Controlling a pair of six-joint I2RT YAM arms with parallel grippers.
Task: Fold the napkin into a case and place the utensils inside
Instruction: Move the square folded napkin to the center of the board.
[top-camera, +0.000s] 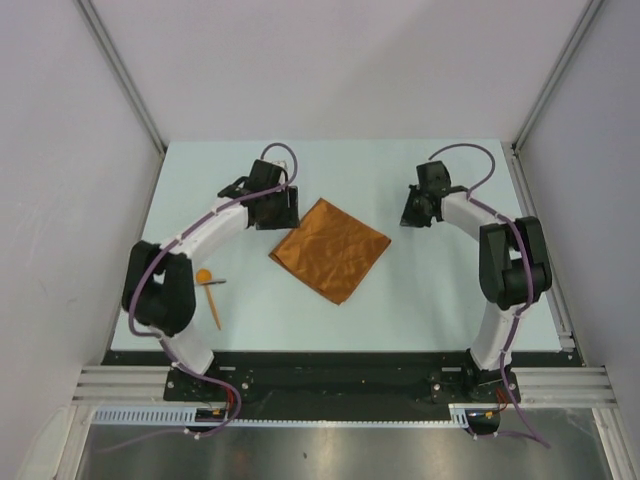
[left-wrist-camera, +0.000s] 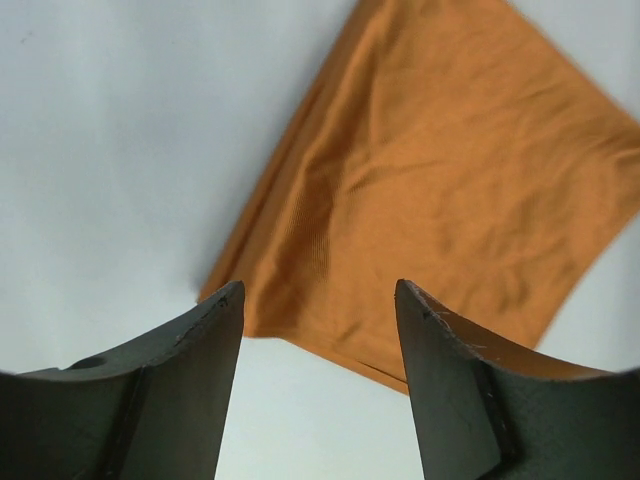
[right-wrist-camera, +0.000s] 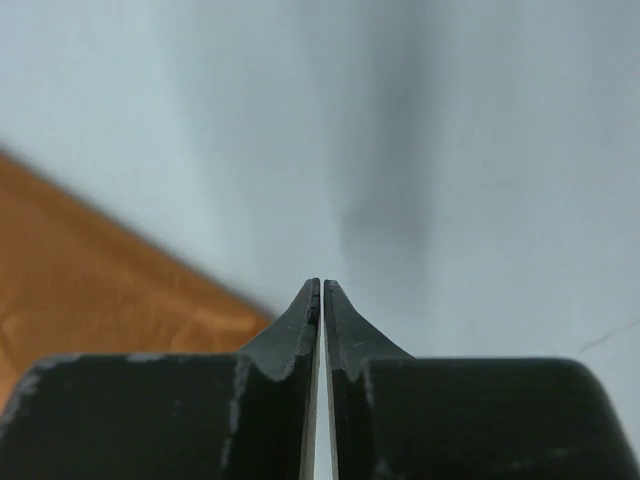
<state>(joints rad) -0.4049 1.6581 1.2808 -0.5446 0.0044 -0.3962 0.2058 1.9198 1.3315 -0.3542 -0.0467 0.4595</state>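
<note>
Likely limp, light napkin: pinch one corner. Left claw released at its edge; right claw clenched, empty.

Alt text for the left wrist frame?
Orange napkin lying flat on a pale table, filling the upper right. The dark left jaws stand open at the bottom, the napkin's near edge showing across the gap between them.
</note>
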